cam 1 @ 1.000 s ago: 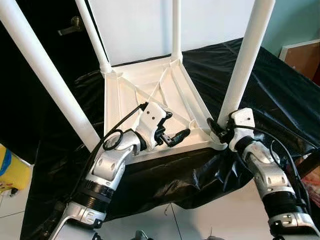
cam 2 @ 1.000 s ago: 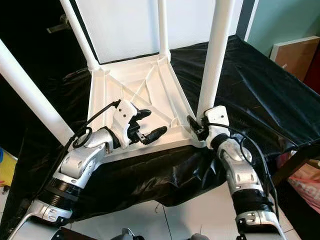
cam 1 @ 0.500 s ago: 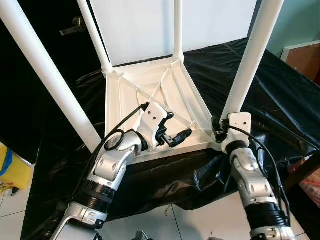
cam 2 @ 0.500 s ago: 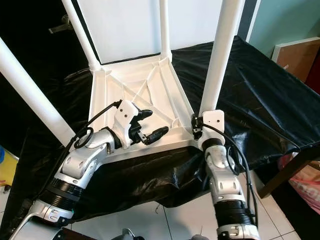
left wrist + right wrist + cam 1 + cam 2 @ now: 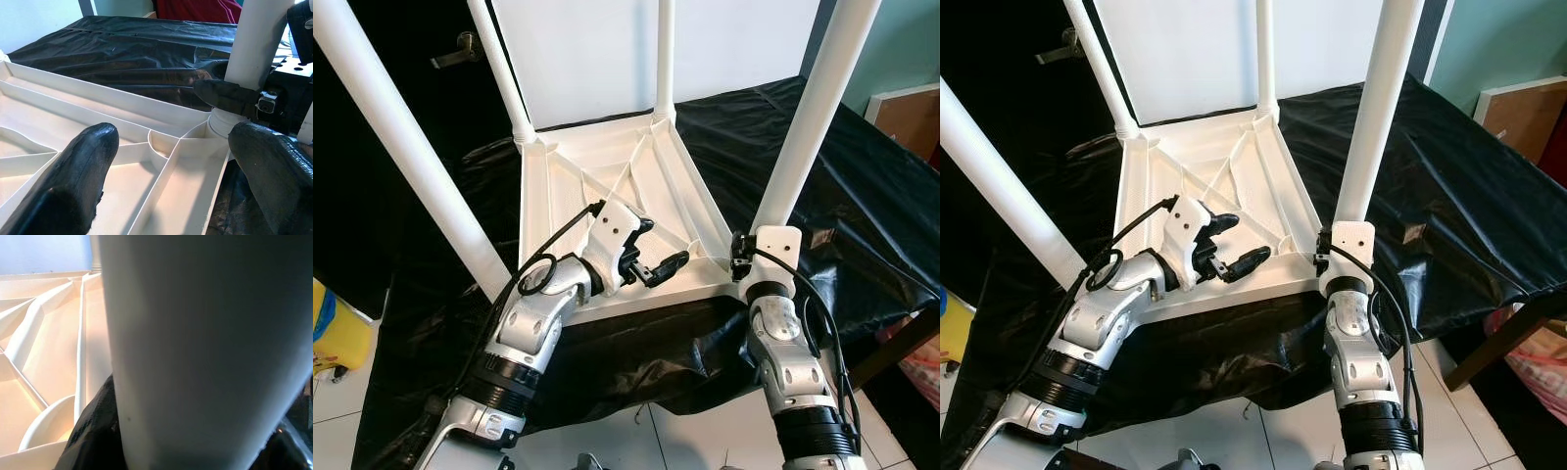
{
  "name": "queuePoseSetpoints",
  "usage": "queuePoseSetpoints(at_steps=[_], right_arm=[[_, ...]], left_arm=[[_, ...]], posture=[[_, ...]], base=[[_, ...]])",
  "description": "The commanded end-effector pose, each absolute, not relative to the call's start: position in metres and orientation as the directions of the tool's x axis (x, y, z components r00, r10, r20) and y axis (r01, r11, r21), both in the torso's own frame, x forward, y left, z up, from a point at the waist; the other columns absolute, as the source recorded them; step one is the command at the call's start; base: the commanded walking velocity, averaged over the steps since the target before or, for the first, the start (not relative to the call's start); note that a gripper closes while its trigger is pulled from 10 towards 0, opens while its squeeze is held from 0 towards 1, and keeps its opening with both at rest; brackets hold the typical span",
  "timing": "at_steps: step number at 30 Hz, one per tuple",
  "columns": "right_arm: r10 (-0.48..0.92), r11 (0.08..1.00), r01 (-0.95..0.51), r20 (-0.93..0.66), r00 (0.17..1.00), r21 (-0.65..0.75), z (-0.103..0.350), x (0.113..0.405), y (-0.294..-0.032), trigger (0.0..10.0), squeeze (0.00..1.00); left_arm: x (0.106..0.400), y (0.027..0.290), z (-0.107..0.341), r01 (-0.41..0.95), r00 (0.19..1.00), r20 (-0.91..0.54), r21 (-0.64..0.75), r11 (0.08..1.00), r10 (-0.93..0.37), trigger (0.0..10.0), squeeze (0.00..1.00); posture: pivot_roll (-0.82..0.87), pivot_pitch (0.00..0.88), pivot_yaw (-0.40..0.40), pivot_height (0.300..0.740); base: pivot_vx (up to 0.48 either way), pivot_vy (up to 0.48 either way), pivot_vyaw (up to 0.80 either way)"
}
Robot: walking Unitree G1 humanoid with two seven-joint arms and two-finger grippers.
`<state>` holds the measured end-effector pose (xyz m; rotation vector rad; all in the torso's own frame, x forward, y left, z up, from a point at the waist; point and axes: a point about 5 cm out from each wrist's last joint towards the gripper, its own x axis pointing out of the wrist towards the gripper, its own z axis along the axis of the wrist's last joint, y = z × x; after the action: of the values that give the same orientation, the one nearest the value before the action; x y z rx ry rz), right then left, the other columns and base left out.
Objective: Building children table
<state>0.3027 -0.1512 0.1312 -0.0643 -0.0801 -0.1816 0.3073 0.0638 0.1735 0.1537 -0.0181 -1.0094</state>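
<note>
The white children table [image 5: 607,186] lies upside down on a desk covered with black plastic sheet [image 5: 862,186], its ribbed underside up and four white legs standing up from the corners. This position gives free access to the leg sockets.

The right end effector [image 5: 741,257] is clenched around the base of the near right leg [image 5: 798,147], just above its corner socket; in the right wrist view the leg [image 5: 205,347] sits between the black fingers [image 5: 93,431]. I judge it is turning or pressing this leg into place.

The left end effector [image 5: 658,257] hangs released over the near part of the underside, fingers [image 5: 73,171] apart and grasping nothing, probably ready to steady the frame.

The near edge of the table is close to the desk's edge, where the sheet hangs down toward the tiled floor [image 5: 705,431]. There is little room between the legs for the arms, but open space on the sheet at the right.
</note>
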Motion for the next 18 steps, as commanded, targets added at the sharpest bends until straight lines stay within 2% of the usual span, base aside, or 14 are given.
queuePoseSetpoints(at_steps=[1,2,12,15,17,18], right_arm=[[-0.194,0.979,0.196,0.053,0.98,-0.047,0.125,0.3,-0.156,10.0,0.0],[-0.172,0.984,0.175,0.075,0.982,-0.043,0.129,0.3,-0.155,10.0,1.0],[0.008,0.999,0.001,0.187,0.982,-0.049,0.146,0.298,-0.158,10.0,1.0],[0.15,0.988,-0.139,0.195,0.969,-0.069,0.147,0.294,-0.166,10.0,1.0],[0.174,0.984,-0.162,0.196,0.965,-0.073,0.147,0.293,-0.167,10.0,1.0],[0.22,0.975,-0.208,0.182,0.958,-0.083,0.145,0.293,-0.172,10.0,0.0]], left_arm=[[0.308,0.069,0.172,0.828,0.554,-0.061,0.145,0.541,-0.831,10.0,0.0],[0.307,0.07,0.171,0.828,0.554,-0.061,0.144,0.542,-0.83,10.0,0.0],[0.307,0.076,0.17,0.816,0.572,-0.068,0.148,0.558,-0.817,10.0,0.0],[0.304,0.077,0.168,0.817,0.57,-0.074,0.149,0.556,-0.818,10.0,0.0],[0.303,0.077,0.168,0.818,0.57,-0.075,0.15,0.555,-0.818,10.0,0.0],[0.302,0.077,0.167,0.82,0.568,-0.078,0.147,0.554,-0.82,10.0,0.0]], posture=[[-0.13,0.0,0.066,0.74],[-0.12,0.0,0.062,0.74],[-0.12,0.0,0.056,0.74],[-0.11,0.019,0.054,0.74],[-0.11,0.019,0.054,0.74],[-0.11,0.026,0.054,0.74]], base=[[0.0,0.0,0.0],[0.0,0.0,0.0],[0.0,0.0,0.0],[0.0,0.0,0.0],[0.0,0.0,0.0],[0.0,0.0,0.0]])
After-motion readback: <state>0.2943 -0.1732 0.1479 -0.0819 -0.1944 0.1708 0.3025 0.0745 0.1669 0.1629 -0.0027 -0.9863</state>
